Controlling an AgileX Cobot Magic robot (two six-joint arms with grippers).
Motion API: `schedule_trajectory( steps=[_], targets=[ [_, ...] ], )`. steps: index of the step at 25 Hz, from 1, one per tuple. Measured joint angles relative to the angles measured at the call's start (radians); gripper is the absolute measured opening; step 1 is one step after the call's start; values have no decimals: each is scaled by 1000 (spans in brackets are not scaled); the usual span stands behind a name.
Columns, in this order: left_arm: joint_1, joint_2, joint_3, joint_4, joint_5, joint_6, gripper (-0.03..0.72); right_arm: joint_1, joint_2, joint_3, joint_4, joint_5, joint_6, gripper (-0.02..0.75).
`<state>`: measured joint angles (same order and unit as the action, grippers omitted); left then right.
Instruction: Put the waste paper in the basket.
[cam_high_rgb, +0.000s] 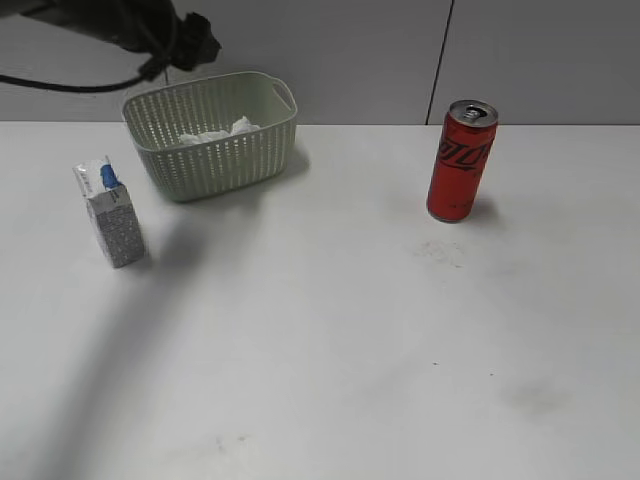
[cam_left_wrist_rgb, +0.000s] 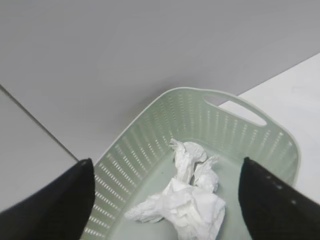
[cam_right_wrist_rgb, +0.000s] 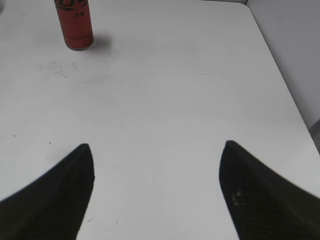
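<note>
The left gripper (cam_left_wrist_rgb: 166, 167) is wide open and holds nothing. It hangs above the pale green basket (cam_left_wrist_rgb: 280, 145), at the back left of the white table (cam_high_rgb: 330, 340). The waste paper (cam_left_wrist_rgb: 187, 202) lies inside the basket, on its floor, in crumpled white wads. The right gripper (cam_right_wrist_rgb: 156, 147) is wide open too, with nothing in it, above a bare part of the table. A red can (cam_high_rgb: 462, 160) stands upright far to the right of the basket. A grey speckled packet (cam_high_rgb: 113, 215) stands near the basket's left front.
</note>
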<state>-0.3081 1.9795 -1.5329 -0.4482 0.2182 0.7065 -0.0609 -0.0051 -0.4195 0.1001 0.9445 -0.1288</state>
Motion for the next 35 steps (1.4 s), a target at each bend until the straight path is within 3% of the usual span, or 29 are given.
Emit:
schedule_trajectory(
  steps=[4,12,15,21,27,31,35],
  targets=[
    [82,-125,0,-2,143,-60,649,0,0,0,0,0,0,590],
    [383,-329,0,28,593,-276,620,0,0,0,0,0,0,590],
    [452,-373,0,75,738,-313,591,0,0,0,0,0,0,590],
    [422,-448,0,185,885,-356,564,0,0,0,0,0,0,589],
    [267,-525,0,382,983,-462,561,0,0,0,0,0,0,589],
    [242,-575,35,325,994,-485,561,0,0,0,0,0,0,589],
    [240,-669,188,294,976,-487,561,0,0,0,0,0,0,589]
  ],
)
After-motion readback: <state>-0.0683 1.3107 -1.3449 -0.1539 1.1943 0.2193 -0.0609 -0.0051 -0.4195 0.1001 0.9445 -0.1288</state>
